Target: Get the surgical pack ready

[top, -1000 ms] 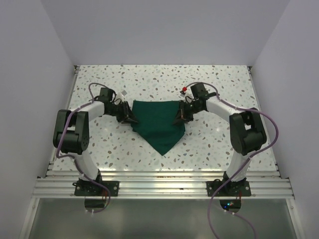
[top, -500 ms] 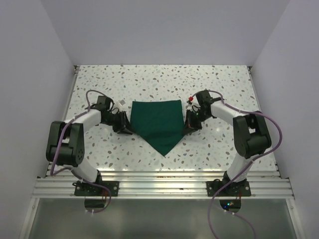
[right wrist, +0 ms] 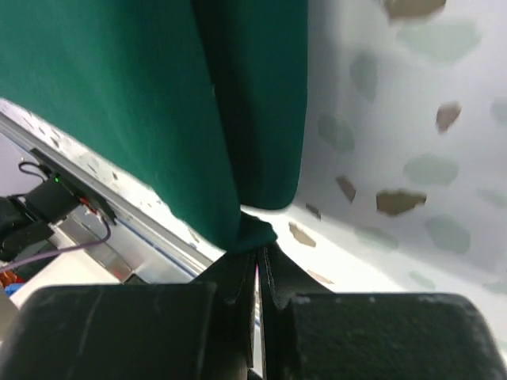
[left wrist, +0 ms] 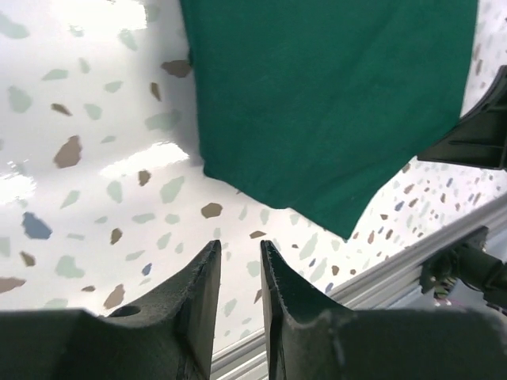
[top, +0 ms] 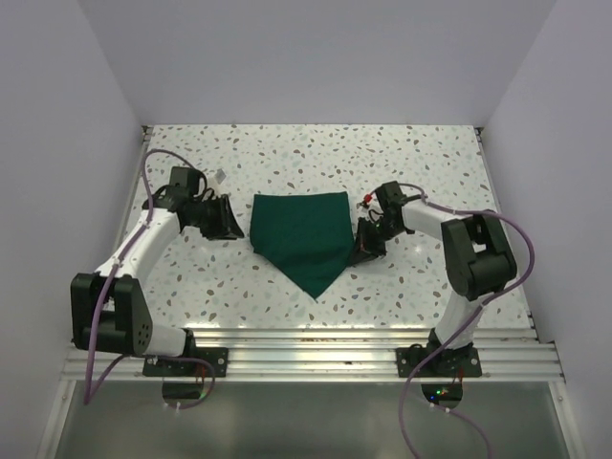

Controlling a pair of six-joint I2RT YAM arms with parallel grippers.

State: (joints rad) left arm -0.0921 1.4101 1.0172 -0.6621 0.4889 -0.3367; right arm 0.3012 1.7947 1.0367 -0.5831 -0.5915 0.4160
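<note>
we see the surgical pack [top: 301, 234] lying flat in the middle of the table [top: 430, 163], its straight edge toward 12 o'clock and its folded point aimed at 6 o'clock. our right gripper [right wrist: 257, 252] sits at the cloth's 4 o'clock side, jaws pinched tight on a small bunch of the green fabric, which we judge anchors that edge so the fold keeps its shape. our left gripper [left wrist: 238, 253] hovers at 9 o'clock, just beside the drape but not touching it, its fingers parted with nothing between them. we judge that side is free to take a fresh hold. the cloth is soft, so one pinned edge may drag it.
</note>
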